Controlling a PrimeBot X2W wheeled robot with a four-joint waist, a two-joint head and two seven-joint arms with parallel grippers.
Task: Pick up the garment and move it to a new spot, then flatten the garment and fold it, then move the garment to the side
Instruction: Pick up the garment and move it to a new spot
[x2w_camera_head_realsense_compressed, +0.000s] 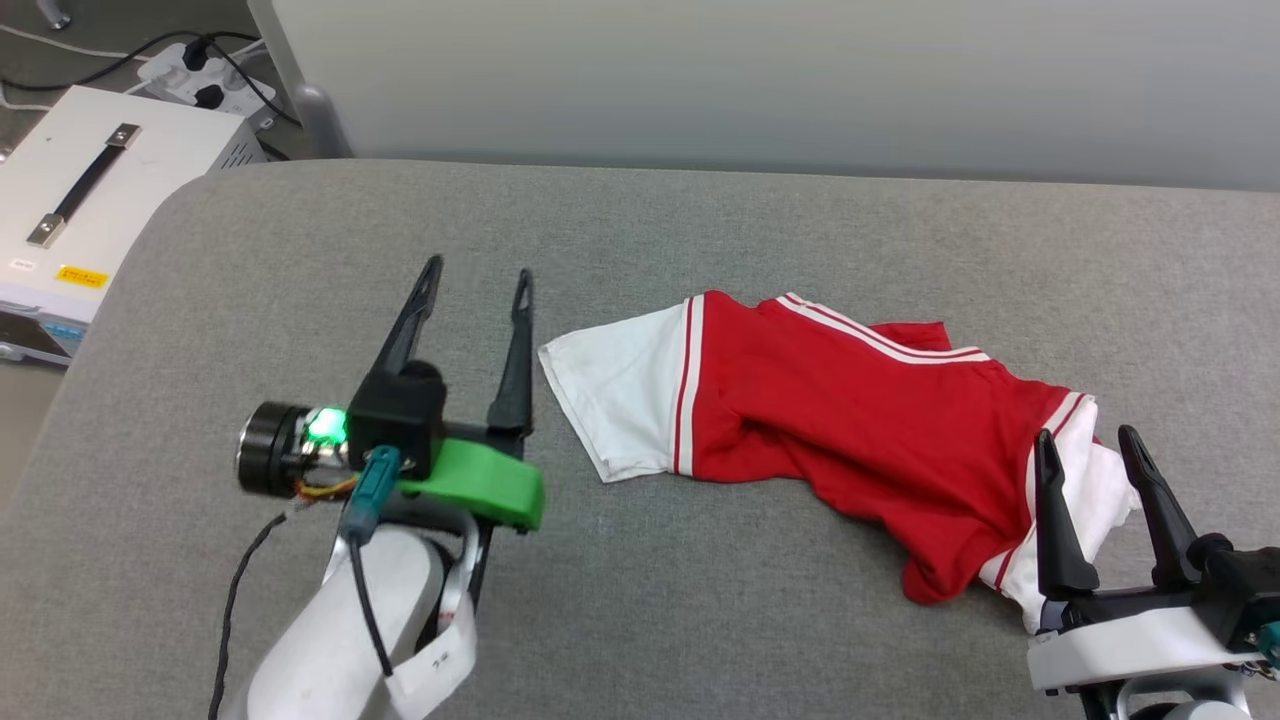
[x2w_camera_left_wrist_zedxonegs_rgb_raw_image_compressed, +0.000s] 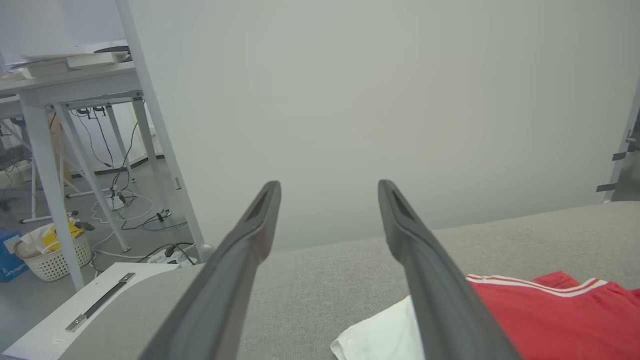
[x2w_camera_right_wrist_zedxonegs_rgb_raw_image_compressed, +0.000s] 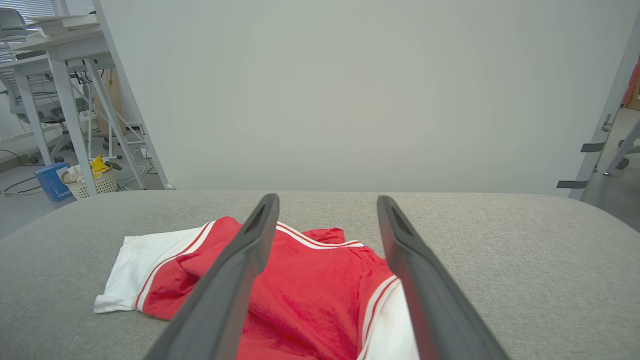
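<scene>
**Both grippers open, jersey lying crumpled on the grey pad**

Head view, lower left: left gripper on its pale forearm, with a green housing and a lit green lamp at the wrist. Its fingers are spread and hold nothing. They sit over bare grey pad, just left of the garment's near sleeve and apart from it.

Lower right corner: right gripper, fingers likewise spread and empty. The tips overlap the bunched white sleeve at the garment's right end; they are well above the cloth, not touching it. In the right wrist view the red cloth lies under and between the two fingers.

Centre to right of the frame: garment, lying on the pad, rumpled and not flat. A white sleeve with red striped trim is spread out at its left end. The red body is creased through the middle, and a red-and-white striped edge runs along the far side.

Beyond the pad's far edge: pale wall panel. Upper left, on the floor: white box with a black handle and a power strip with cables.
</scene>
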